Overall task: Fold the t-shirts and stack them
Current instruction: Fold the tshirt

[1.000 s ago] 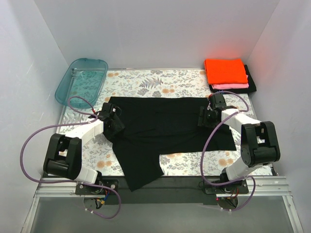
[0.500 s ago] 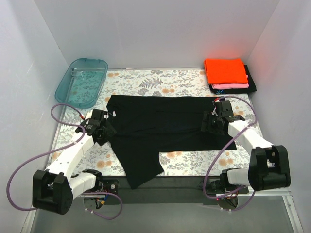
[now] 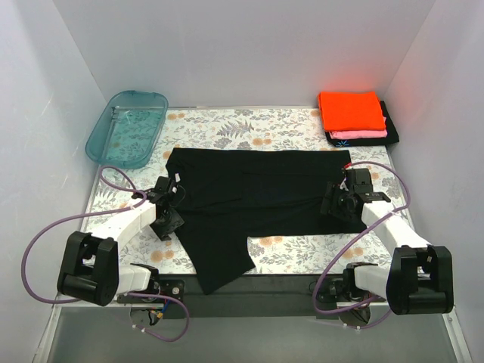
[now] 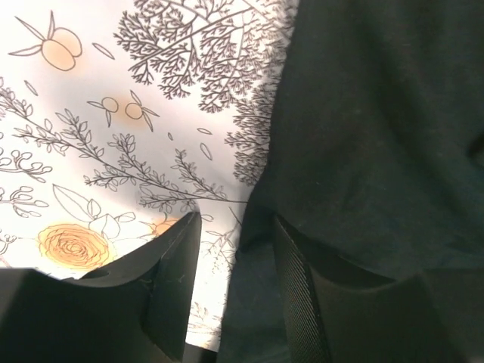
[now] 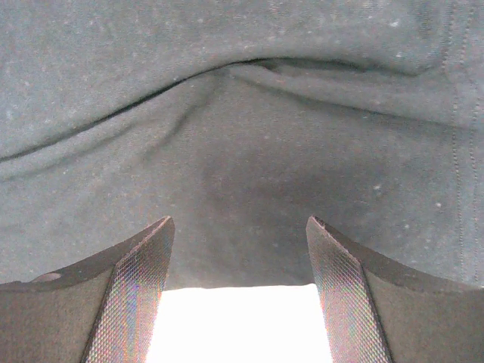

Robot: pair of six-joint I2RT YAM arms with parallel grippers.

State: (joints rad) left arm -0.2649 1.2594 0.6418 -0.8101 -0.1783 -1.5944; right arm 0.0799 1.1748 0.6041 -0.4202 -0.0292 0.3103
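A large plain black t-shirt [image 3: 257, 197] lies spread flat on the flowered table, one part trailing toward the front edge. My left gripper [image 3: 168, 219] is open at the shirt's left edge; in the left wrist view [image 4: 234, 249] the black cloth edge [image 4: 363, 136] lies between the fingers. My right gripper [image 3: 338, 204] is open at the shirt's right edge; in the right wrist view [image 5: 238, 227] the wide-apart fingers frame the cloth [image 5: 242, 113]. A folded stack stands at the back right: the orange shirt [image 3: 350, 110] on top, the pink one [image 3: 364, 134] under it, and a black one with a light-blue mark [image 3: 345, 141] at the bottom.
A teal see-through tub [image 3: 127, 127] stands at the back left corner. White walls close in the table on three sides. Purple cables loop beside both arm bases. The flowered tablecloth [image 3: 227, 128] shows around the shirt.
Both grippers have left their earlier places at the shirt's sides. The left one swung out, then came back to the left edge nearer the front. The right one slid nearer along the right edge.
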